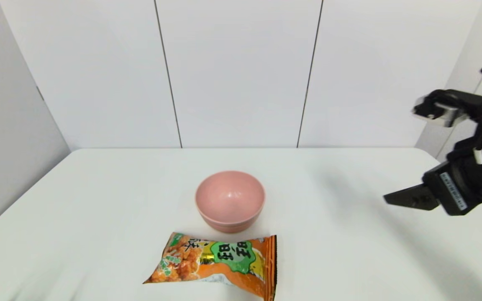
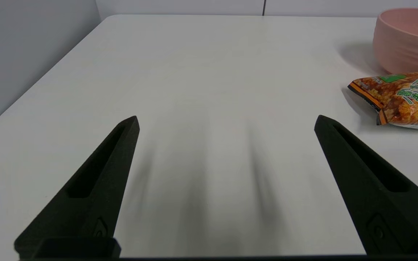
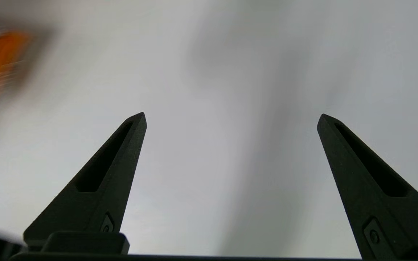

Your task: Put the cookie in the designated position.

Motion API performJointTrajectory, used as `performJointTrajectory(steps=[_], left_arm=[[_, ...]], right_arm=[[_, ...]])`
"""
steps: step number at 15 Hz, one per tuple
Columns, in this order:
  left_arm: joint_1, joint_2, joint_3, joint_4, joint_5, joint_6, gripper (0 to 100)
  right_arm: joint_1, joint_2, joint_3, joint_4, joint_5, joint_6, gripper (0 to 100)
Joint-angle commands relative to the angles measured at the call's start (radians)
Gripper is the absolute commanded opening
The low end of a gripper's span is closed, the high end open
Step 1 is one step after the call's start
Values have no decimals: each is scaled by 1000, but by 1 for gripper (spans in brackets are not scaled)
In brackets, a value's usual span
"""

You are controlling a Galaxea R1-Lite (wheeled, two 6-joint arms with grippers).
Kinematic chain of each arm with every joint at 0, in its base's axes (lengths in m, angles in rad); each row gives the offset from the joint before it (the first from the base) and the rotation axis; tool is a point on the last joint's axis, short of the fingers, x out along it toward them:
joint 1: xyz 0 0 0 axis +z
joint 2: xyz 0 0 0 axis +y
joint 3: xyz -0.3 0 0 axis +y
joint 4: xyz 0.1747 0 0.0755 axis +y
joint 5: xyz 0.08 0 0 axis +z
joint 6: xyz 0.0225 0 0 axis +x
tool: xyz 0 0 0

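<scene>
Cookie (image 1: pixel 218 263) found lying flat on the white table (image 1: pixel 98 209) at its near edge, just in front of the pink bowl (image 1: pixel 229 200); held by nothing. Right gripper (image 3: pixel 230 119) raised above the table's right side, well apart from the packet, fingers spread wide; left gripper (image 2: pixel 227 121) low over bare table left of the packet, fingers likewise apart.

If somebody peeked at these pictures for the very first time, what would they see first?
Probably the bright orange cookie packet lying flat at the near edge of the white table, with the pink bowl just behind it, empty. Next, the black right gripper held above the table's right side, fingers wide open. The left gripper is open too, over bare table left of the packet.
</scene>
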Motion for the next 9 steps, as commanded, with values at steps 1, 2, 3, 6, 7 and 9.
performJointTrajectory(steps=[1, 2, 3, 6, 7, 9], left_arm=[[0, 0, 0, 0, 0, 0, 100], [0, 0, 0, 0, 0, 0, 100], [0, 0, 0, 0, 0, 0, 100], [0, 0, 0, 0, 0, 0, 100], [0, 0, 0, 0, 0, 0, 100], [0, 0, 0, 0, 0, 0, 100]], right_arm=[[-338, -313, 193, -290, -148, -72, 100], [-370, -391, 266, -416, -143, -102, 100], [-382, -471, 348, -529, -142, -115, 100], [-387, -733, 583, -729, -135, -147, 100], [-387, -814, 641, -749, -122, -145, 100], [-387, -945, 746, -778, -103, -138, 100]])
